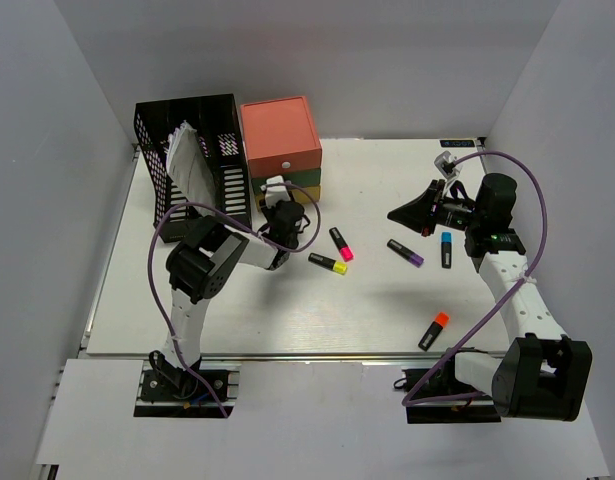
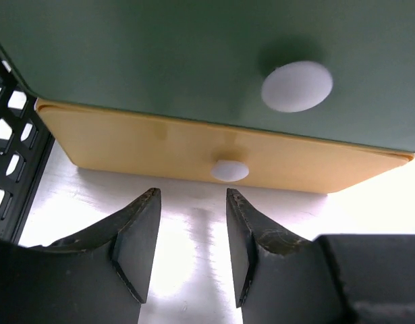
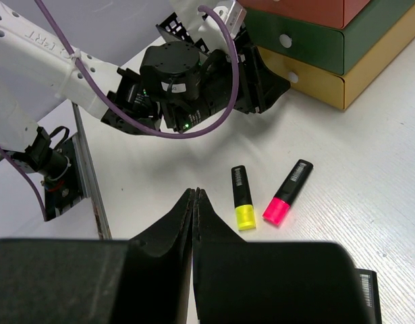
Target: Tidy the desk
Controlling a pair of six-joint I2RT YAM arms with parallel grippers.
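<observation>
The desk (image 1: pixel 287 320) is a white tabletop with loose highlighters on it. My left gripper (image 1: pixel 279 202) is at the foot of the small drawer unit (image 1: pixel 280 135). In the left wrist view, the left gripper (image 2: pixel 193 196) is open and holds nothing. The yellow drawer's white knob (image 2: pixel 229 170) sits just beyond its tips, and the green drawer's knob (image 2: pixel 296 86) is above. My right gripper (image 1: pixel 395 214) hangs over the desk's right half. In its wrist view, the right gripper (image 3: pixel 195 194) is shut and empty, above a yellow highlighter (image 3: pixel 242 198) and a pink one (image 3: pixel 287 192).
A black mesh file rack (image 1: pixel 192 150) holding papers stands left of the drawer unit. The pink (image 1: pixel 341 243) and yellow (image 1: pixel 328 263) highlighters lie mid-desk. Purple (image 1: pixel 405 253), blue (image 1: pixel 446 249) and orange (image 1: pixel 434 330) highlighters lie to the right. White walls close in three sides.
</observation>
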